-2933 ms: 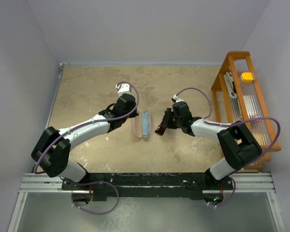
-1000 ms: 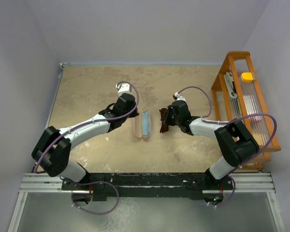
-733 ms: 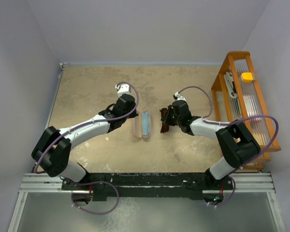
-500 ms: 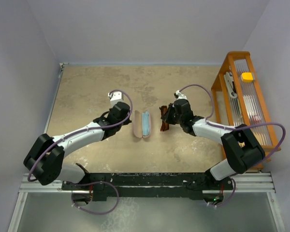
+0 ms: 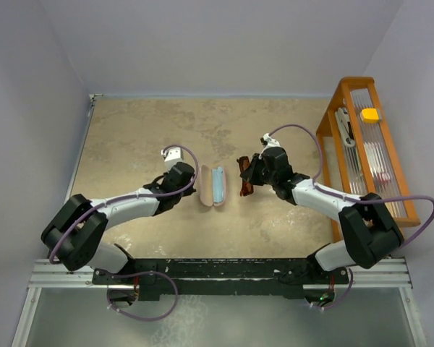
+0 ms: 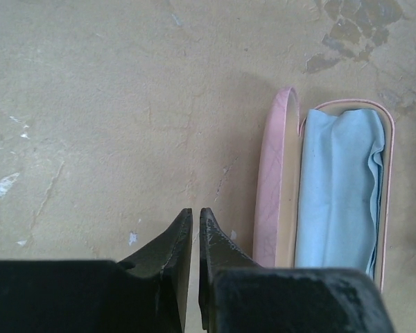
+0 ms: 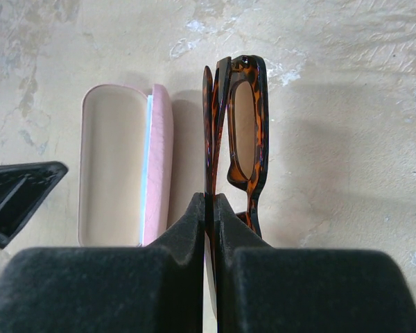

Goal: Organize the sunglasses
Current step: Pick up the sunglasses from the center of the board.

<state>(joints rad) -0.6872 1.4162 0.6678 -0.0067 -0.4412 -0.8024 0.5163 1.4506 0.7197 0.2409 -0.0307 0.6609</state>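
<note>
While the right jaws clenched the folded sunglasses (image 7: 244, 132) at three o'clock from the open pink case (image 5: 205, 186), the left jaws stood nearly closed and empty at its nine o'clock.

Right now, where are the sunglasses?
The sunglasses are mid-table in the top view, clamped in the right gripper, just right of the open case.
</note>
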